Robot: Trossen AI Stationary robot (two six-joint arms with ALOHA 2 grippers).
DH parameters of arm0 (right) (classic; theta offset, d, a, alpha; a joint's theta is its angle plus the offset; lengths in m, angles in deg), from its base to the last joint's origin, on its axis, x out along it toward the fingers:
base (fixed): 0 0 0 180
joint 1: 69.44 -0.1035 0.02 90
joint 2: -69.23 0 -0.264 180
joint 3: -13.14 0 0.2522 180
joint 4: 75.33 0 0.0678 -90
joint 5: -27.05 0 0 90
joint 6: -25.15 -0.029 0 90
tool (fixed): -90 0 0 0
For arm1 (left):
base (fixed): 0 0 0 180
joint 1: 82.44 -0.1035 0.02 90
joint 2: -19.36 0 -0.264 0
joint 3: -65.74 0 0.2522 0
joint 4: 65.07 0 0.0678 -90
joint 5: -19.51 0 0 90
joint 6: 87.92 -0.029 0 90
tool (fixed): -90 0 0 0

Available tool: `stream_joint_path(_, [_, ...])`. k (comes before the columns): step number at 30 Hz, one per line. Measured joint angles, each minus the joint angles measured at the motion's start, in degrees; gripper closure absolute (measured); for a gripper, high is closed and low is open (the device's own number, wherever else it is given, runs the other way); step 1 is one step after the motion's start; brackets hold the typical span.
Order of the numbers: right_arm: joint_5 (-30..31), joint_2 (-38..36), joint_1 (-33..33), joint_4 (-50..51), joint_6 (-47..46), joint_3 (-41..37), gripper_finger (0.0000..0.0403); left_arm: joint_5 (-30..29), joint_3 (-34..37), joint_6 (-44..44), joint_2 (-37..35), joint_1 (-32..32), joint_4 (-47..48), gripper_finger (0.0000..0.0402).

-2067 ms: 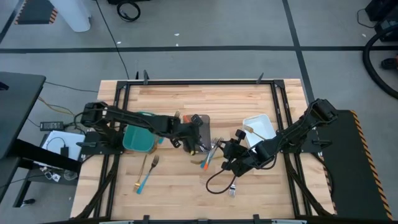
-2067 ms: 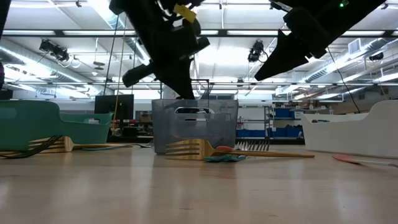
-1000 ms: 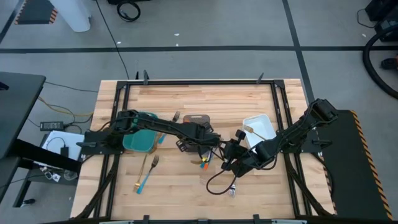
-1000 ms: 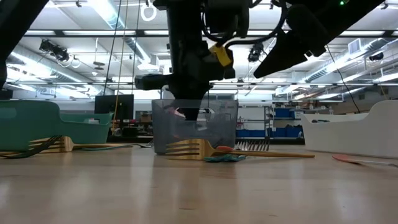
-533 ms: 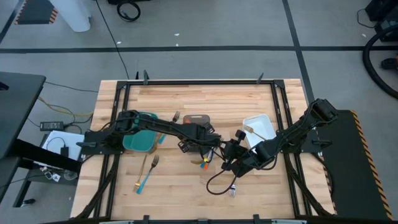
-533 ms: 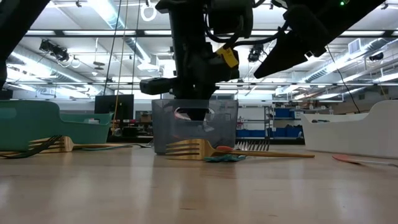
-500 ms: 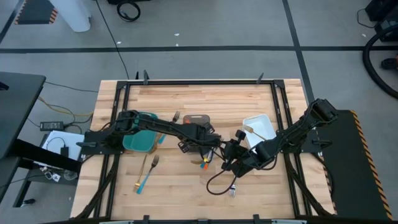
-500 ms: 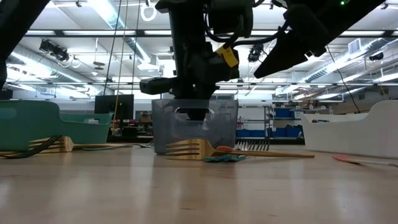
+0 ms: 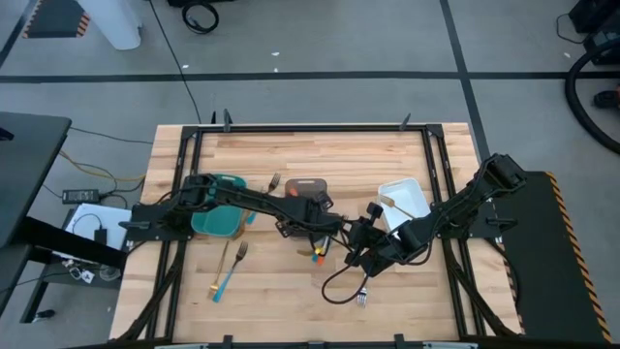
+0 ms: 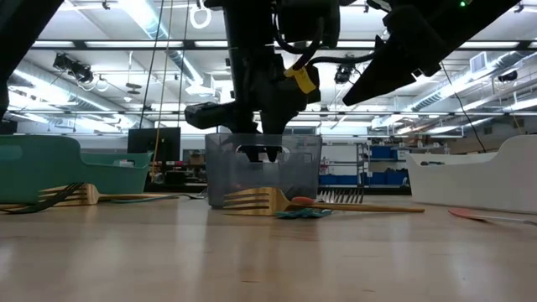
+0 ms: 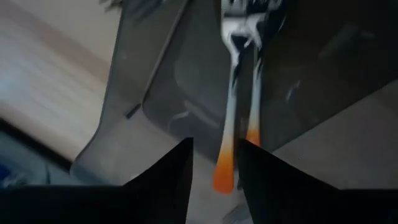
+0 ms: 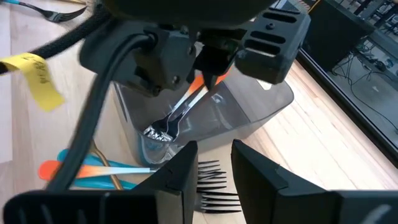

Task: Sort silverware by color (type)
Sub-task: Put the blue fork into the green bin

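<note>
The left gripper stood open above the grey tray, orange-handled fork inside, released.

Whether the right gripper gripped anything could not be told.

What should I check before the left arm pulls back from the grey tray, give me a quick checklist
1. Left gripper over the grey tray: ok.
2. Orange-handled fork inside the grey tray, tines down toward its floor: ok.
3. Left gripper fully let go of the fork: cannot tell; the handle tip sits between its fingers, which show a gap.
4. Right gripper apart from the tray, over the table: ok.
5. Sorting finished: not ok; a blue-handled fork and the gold fork lie on the table.
</note>
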Motion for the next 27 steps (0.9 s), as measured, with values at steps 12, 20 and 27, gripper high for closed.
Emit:
stream_joint_path(12, [1.7,0.0,-1.1,-0.2,0.0,0.0,0.0299,-7.8,0.1,8.6,-5.7,0.6,4.1,0.027])
stream_joint_path(20, [2.0,0.0,-1.2,-0.3,0.0,0.0,0.0302,-0.1,0.0,25.5,-13.9,0.5,9.6,0.027])
stream_joint_path(27, [2.1,0.0,-1.2,-0.8,0.1,0.0,0.0303,5.2,1.1,35.7,-17.1,0.3,14.6,0.027])
